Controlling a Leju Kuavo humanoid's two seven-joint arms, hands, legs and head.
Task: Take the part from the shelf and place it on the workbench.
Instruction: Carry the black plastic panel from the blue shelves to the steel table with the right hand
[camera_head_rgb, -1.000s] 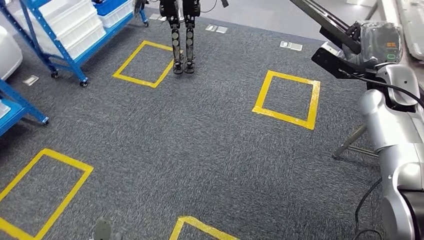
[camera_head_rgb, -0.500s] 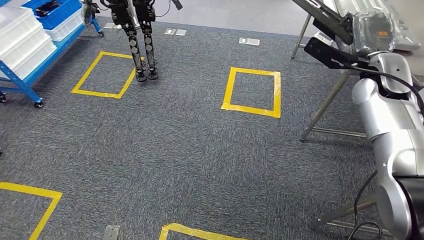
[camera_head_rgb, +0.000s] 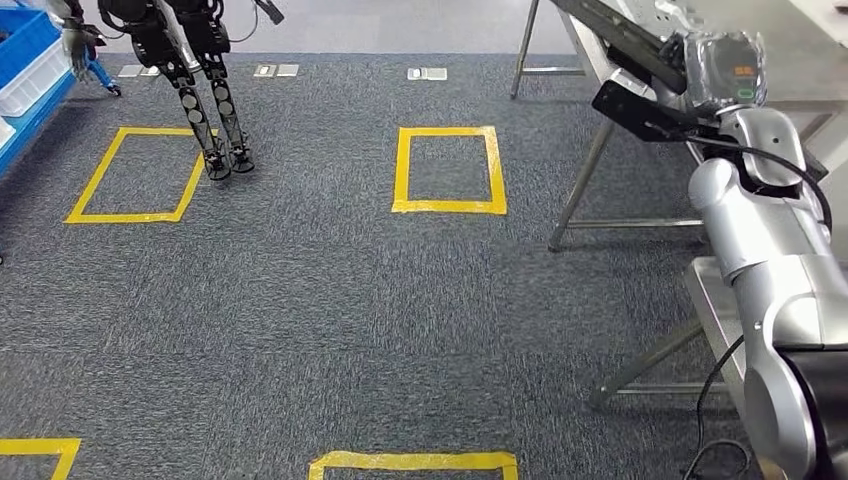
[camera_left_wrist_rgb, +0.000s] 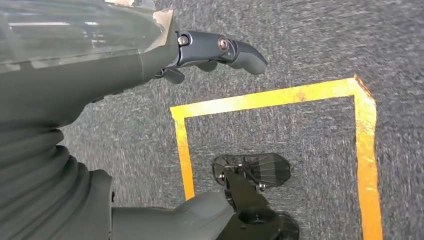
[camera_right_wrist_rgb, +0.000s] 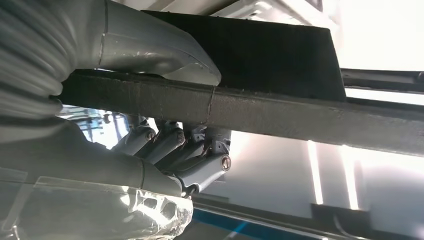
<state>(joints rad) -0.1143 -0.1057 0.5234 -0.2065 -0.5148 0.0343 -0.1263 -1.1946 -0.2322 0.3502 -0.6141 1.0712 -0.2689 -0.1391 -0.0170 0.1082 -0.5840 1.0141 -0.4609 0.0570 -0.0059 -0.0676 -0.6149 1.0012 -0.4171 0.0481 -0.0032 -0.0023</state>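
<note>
The right hand (camera_head_rgb: 700, 75) is clamped on a long black part (camera_head_rgb: 650, 112), held just beside the worktop (camera_head_rgb: 800, 45), its long axis slanting toward it; the left hand (camera_left_wrist_rgb: 220, 50) hangs empty, fingers apart

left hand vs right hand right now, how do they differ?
The right hand grips the black part, thumb on one face and fingers on the other; the left hand holds nothing. The right hand is raised beside the workbench; the left hand hangs over carpet and a yellow tape square. Both have grey ribbed covers.
</note>
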